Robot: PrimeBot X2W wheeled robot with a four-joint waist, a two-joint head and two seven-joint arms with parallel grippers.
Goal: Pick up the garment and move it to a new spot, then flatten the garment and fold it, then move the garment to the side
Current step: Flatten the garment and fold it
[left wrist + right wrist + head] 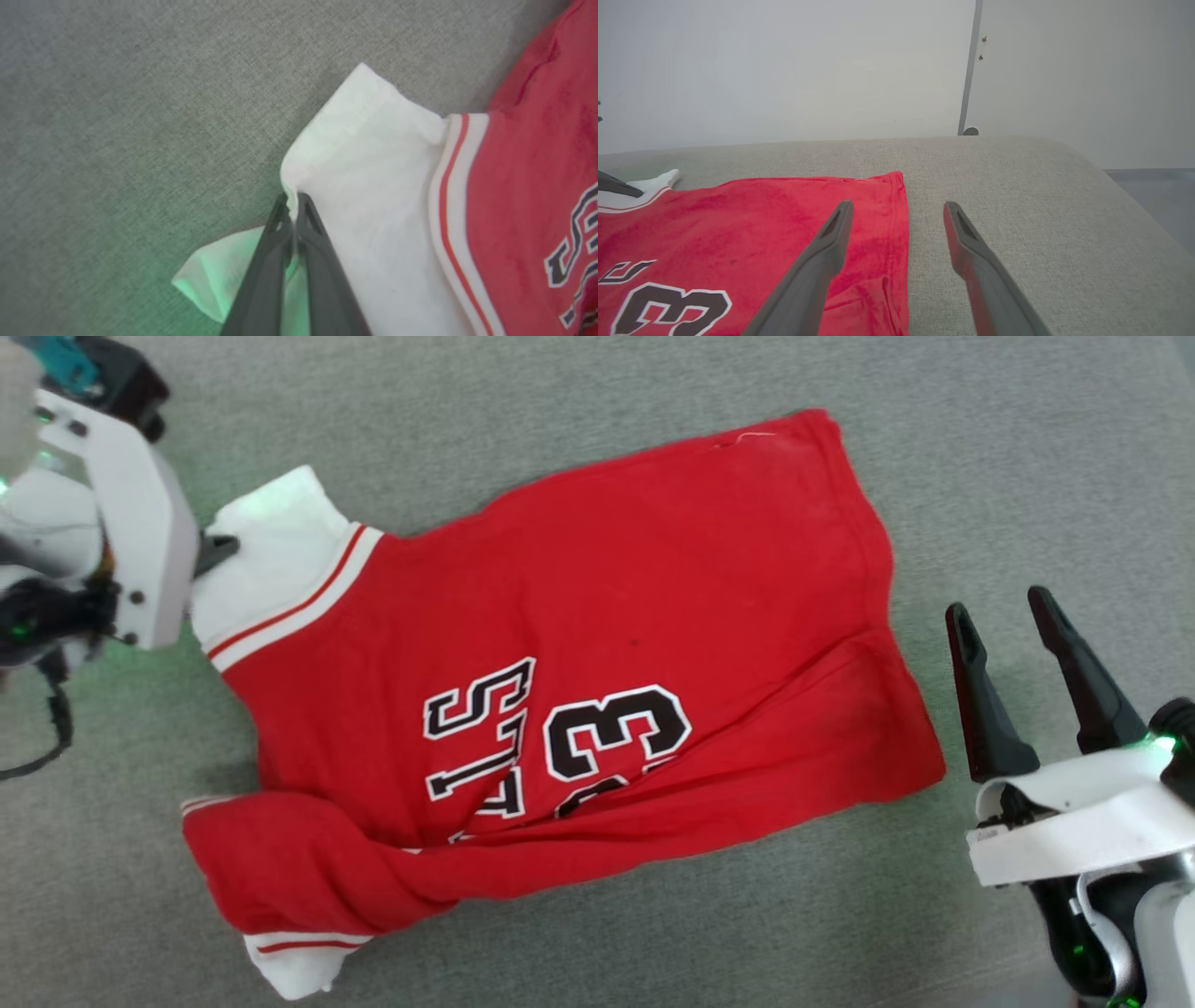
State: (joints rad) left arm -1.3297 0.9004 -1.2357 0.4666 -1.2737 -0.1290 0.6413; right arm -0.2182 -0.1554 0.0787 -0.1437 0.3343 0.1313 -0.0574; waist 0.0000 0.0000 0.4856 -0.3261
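Pinching the garment [597,616] by its white sleeve, our left claw [293,205] holds it; our right claw [999,602] stands wide beside the hem.

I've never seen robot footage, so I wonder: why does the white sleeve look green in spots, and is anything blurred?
Left wrist view: a green glow tints the white sleeve beside the left tool, whose near part looks soft. Head view: the same green cast on the grey fabric surface, likely from the robot's small lights; top-left corner blurred. Right wrist view: even light.
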